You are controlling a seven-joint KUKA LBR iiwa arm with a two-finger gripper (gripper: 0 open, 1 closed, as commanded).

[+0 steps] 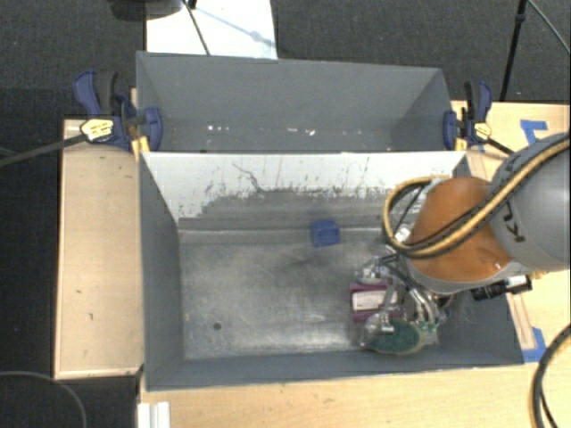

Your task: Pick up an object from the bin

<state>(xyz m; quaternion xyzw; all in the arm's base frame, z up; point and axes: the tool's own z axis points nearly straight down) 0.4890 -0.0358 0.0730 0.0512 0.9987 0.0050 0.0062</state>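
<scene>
A KUKA arm is reaching in from the right of the grey metal bin (250, 283), with its gripper (399, 315) hanging low over the front right part of the bin floor. Whether the gripper is parted or closed cannot be told, as its tip is merging with the metal parts of the wrist and the things under it. Whether it is gripping anything cannot be made out either.

Two things are lying directly at the gripper. A small purple and white box (365, 300) is sitting just to its left, touching or nearly touching the tool. A dark green rounded thing (399, 340) is lying just below it, close to the front wall. The two are resting side by side, the box a little farther from the front wall than the green thing.

The orange cover (451, 230) on the wrist is bulging above the gripper, with looped cables (419, 248) running across it, and it is hiding the right end of the bin floor.

A small blue block (325, 233) is lying alone at the foot of the back wall, well apart from the gripper and up to its left, with bare scuffed floor between them
</scene>
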